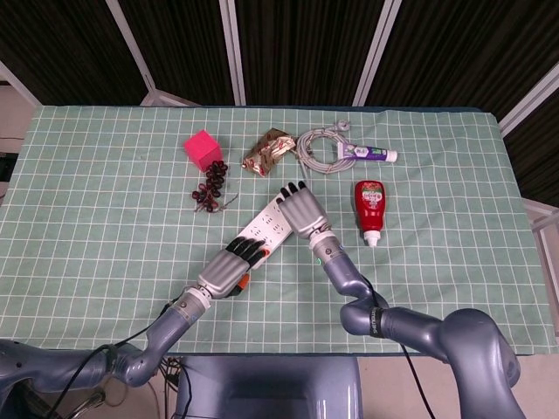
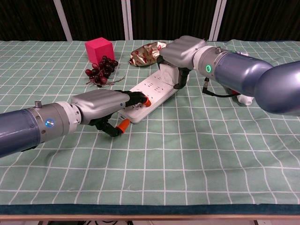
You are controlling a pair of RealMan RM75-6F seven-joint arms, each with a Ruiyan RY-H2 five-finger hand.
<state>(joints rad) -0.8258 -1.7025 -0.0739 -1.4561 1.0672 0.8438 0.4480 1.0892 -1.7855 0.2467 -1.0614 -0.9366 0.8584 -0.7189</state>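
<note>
Head view: green checked tablecloth (image 1: 105,218), dark curtains (image 1: 297,44)

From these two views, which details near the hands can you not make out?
- Near end of the white power strip: left hand covers it in the chest view.
- Its far end: right hand covers it in the head view.
- Label text on the red bottle: too small.
- Toothpaste tube: right arm hides it in the chest view.
</note>
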